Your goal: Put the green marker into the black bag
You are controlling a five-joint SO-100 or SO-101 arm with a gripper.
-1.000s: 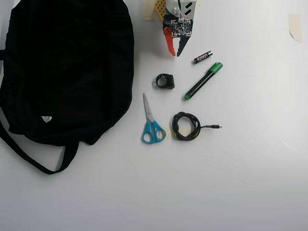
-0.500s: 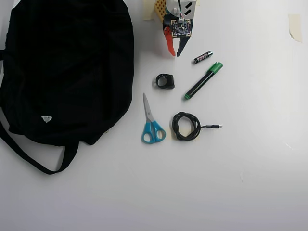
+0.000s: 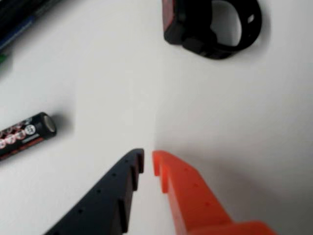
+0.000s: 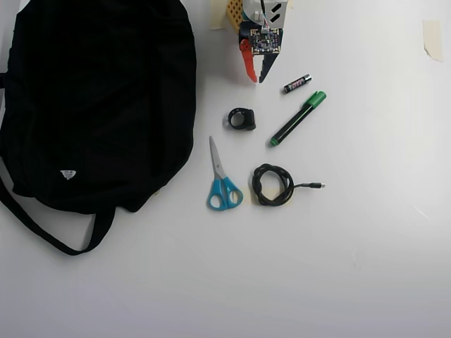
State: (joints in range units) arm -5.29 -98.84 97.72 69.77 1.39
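The green marker [image 4: 298, 117], black-barrelled with a green cap, lies diagonally on the white table right of centre in the overhead view; only a blurred piece of it [image 3: 19, 22] shows at the top left of the wrist view. The black bag [image 4: 91, 98] fills the left side of the overhead view and stays outside the wrist view. My gripper [image 4: 256, 79] sits at the top centre, up and to the left of the marker, its orange and dark fingers nearly together with nothing between them [image 3: 148, 159].
A small battery [image 4: 297, 84] lies just right of the gripper. A black ring-shaped clip [image 4: 242, 118], blue-handled scissors [image 4: 223, 177] and a coiled black cable [image 4: 273, 184] lie below it. Tape [image 4: 431, 39] sticks at the top right.
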